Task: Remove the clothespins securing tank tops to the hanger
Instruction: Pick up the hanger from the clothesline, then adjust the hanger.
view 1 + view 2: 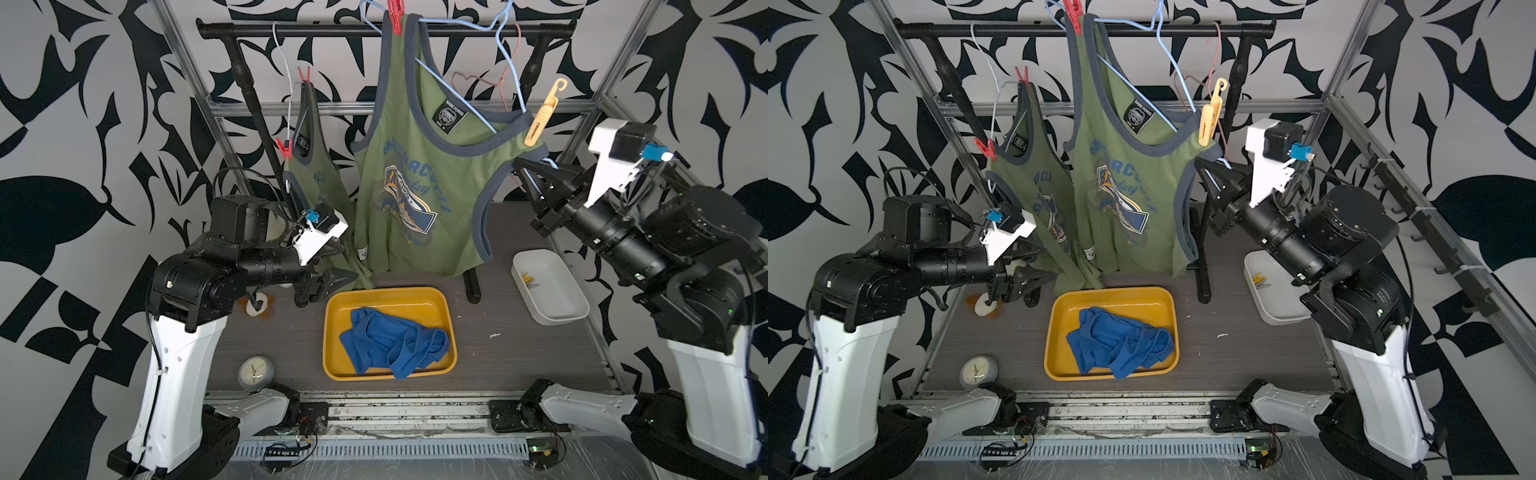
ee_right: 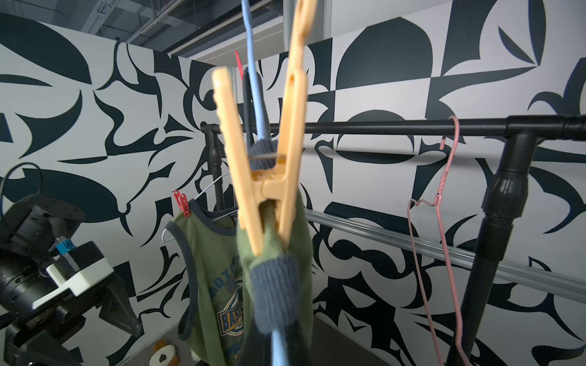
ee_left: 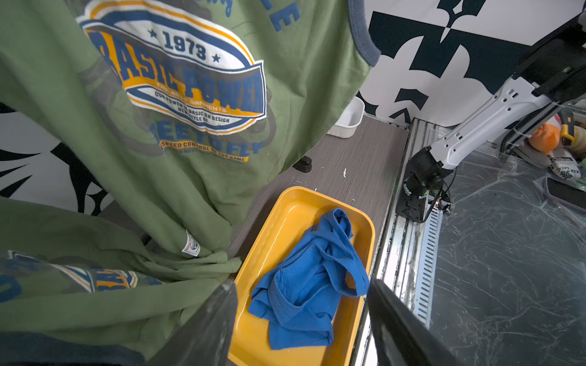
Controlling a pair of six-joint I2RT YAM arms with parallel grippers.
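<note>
My right claw (image 1: 524, 166), right of centre, is clamped on the blue hanger (image 1: 457, 99), I judge to steady it below the yellow pin (image 1: 540, 120) that pinches the green top (image 1: 415, 199). The left claw (image 3: 302, 285) gapes empty by the hem. Red pins (image 1: 395, 16) cling on at upper centre and left. Grey tabletop (image 1: 519, 353), patterned walls.

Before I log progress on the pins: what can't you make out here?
Top red clothespin: cut off by the upper edge in both top views.
Clothespins in the white bin: too small to count in top views.
Right claw tips: under the large tank top shoulder in top views; hold unclear.
</note>
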